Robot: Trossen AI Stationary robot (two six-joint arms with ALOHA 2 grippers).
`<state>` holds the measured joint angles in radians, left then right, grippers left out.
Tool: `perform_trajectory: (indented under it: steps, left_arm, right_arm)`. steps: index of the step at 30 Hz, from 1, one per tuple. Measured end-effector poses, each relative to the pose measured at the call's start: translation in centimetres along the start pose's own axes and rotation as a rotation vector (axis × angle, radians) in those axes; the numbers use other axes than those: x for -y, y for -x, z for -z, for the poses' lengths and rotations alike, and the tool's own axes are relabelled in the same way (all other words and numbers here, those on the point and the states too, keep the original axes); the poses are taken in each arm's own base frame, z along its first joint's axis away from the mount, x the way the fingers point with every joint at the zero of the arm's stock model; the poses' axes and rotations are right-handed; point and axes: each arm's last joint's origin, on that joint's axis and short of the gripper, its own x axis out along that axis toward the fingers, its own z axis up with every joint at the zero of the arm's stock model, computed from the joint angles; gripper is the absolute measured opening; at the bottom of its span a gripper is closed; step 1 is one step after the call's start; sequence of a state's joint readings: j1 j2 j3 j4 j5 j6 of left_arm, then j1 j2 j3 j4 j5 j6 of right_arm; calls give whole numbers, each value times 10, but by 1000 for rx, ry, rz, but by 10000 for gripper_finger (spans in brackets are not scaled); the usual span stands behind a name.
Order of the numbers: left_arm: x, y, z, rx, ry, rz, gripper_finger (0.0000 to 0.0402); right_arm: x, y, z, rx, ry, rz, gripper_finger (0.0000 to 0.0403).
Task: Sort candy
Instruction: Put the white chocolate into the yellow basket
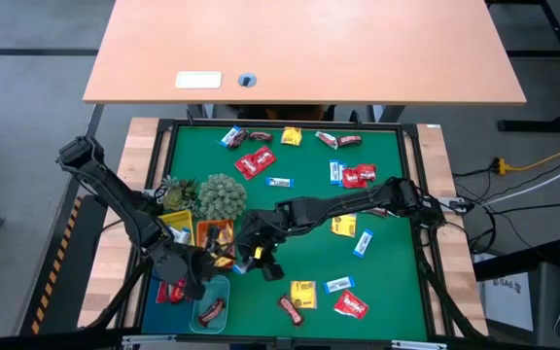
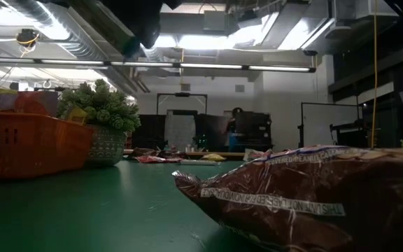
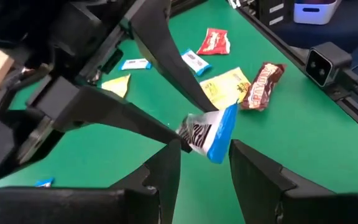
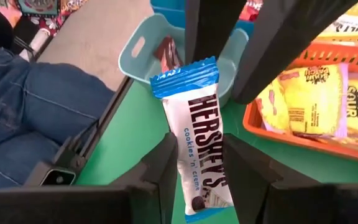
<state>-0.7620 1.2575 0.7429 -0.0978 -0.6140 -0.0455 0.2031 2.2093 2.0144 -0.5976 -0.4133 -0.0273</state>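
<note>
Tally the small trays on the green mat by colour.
Yellow plastic tray: 1
Orange lattice plastic tray: 1
Teal plastic tray: 1
Blue plastic tray: 1
Total: 4
</note>
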Motion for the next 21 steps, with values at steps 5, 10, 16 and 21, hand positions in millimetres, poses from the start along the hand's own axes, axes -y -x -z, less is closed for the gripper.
perform_trajectory:
  steps: [5, 10, 16, 21]
  left_arm:
    - [0, 0, 0, 4, -2, 2, 131]
    - [0, 0, -1, 5, -2, 3, 131]
    - [0, 0, -1, 6, -2, 1, 111]
    - [0, 0, -1, 6, -2, 0, 73]
  right_arm:
    - [0, 0, -6, 54, 22, 2, 120]
    - [0, 0, -8, 80, 34, 2, 120]
    - [0, 0, -8, 82, 35, 1, 120]
    - [0, 0, -9, 84, 36, 1, 120]
